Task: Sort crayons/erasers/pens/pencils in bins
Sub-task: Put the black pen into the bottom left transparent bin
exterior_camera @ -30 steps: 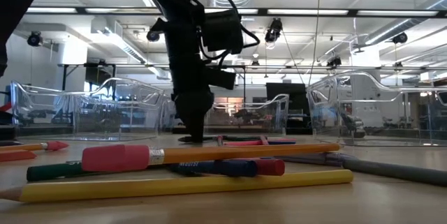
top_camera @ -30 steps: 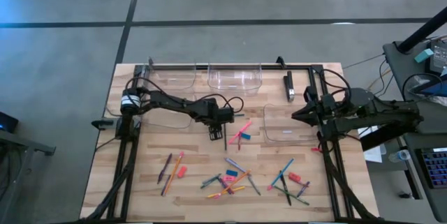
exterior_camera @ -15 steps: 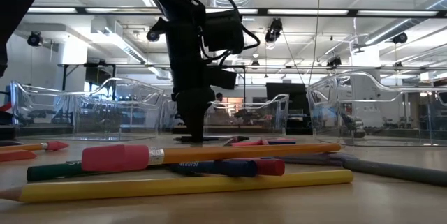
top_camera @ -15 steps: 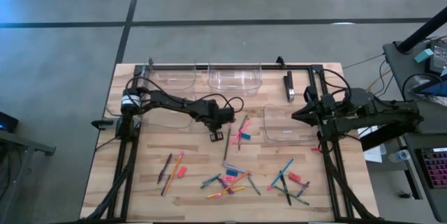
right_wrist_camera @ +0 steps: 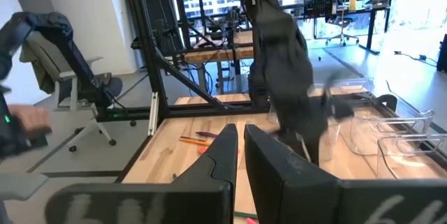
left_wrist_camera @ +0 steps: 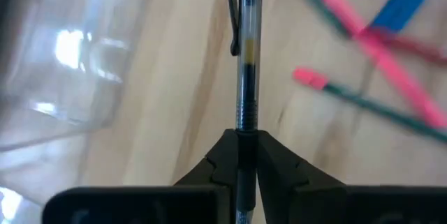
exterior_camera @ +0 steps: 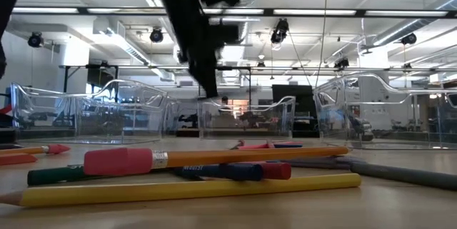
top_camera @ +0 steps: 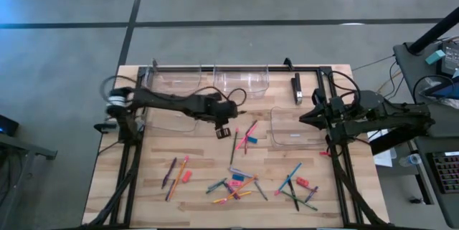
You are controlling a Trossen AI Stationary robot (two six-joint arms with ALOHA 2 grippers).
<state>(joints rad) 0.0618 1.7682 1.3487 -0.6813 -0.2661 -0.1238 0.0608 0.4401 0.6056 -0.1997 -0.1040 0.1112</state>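
Note:
My left gripper (top_camera: 223, 131) (exterior_camera: 212, 92) (left_wrist_camera: 244, 140) hangs above the middle of the table, raised well off the wood, and is shut on a slim pen (left_wrist_camera: 244, 49) with a clear barrel and a dark clip. Beside it on the table lie a pink pencil (left_wrist_camera: 363, 35), a dark pencil with a pink end (left_wrist_camera: 349, 98) and a blue block (left_wrist_camera: 405, 1). My right gripper (top_camera: 305, 117) (right_wrist_camera: 241, 158) waits shut at the table's right side, by the right-hand bin (top_camera: 294, 131). My left gripper pinches the pen's barrel (left_wrist_camera: 244, 123) between its two fingers, which come from above and lie across it. The clip end sticks out past the fingertips; the other end runs back between the fingers. The pen is carried clear of the table.
Two clear bins (top_camera: 177, 79) (top_camera: 242, 79) stand at the far edge and one (top_camera: 172, 119) at the left, under my left arm. Loose pencils, crayons and erasers lie in heaps near the front (top_camera: 233, 185) (top_camera: 297, 187) (top_camera: 176, 173). A black fixture (top_camera: 296, 89) sits at the back right.
My left gripper has taken hold of the pen on the tabletop and risen with it well above the wood, drifting a little toward the far edge. The pen has come up off the table with it. The sticks around it have stayed where they were.

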